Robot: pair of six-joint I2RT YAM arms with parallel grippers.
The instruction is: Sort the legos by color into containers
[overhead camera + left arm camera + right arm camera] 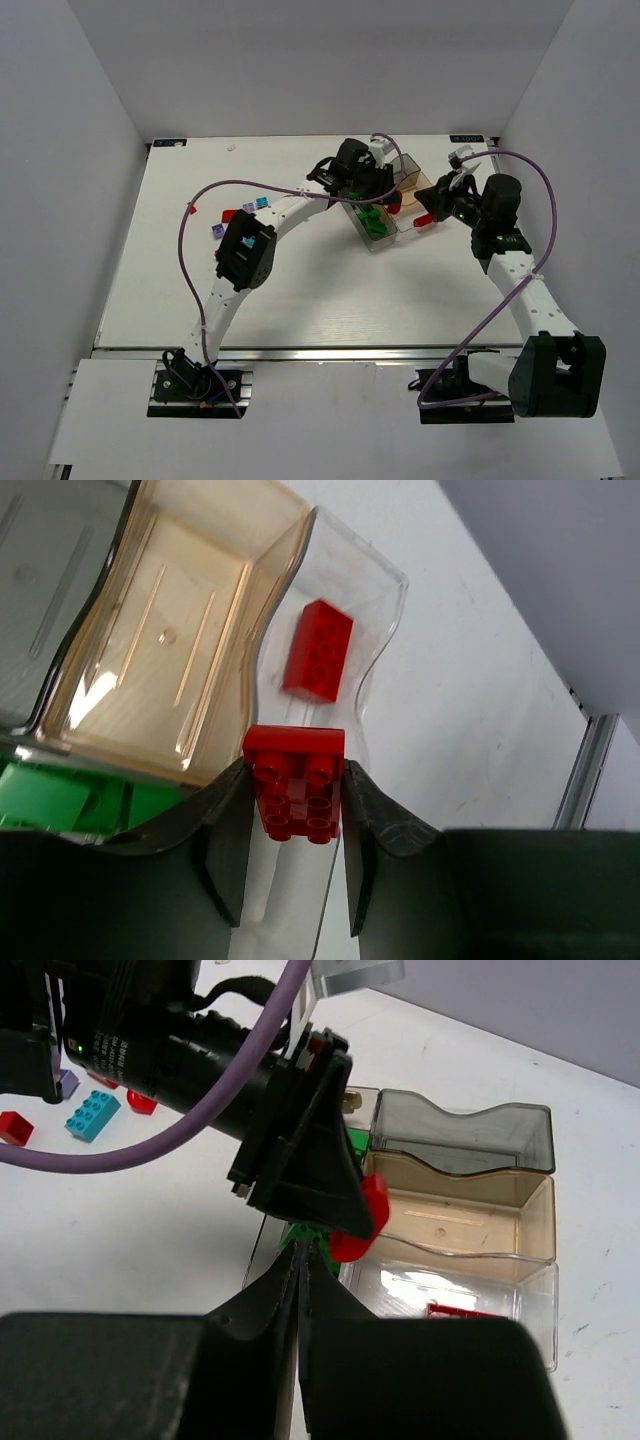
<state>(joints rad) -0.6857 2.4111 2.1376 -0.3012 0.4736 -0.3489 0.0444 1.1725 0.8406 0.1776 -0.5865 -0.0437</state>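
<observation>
The left gripper (295,825) was clamped on a small red studded plastic brick (297,770), holding it over the clear end compartment (385,590) of the brownish plastic tray (546,1205). A second red brick (318,650) lay in that compartment. Green bricks (55,800) lay in the long section alongside. The right gripper (300,1275) was near the tray, its fingers pressed together on nothing. A cyan brick (92,1115) sat loose on the white table (150,1220).
</observation>
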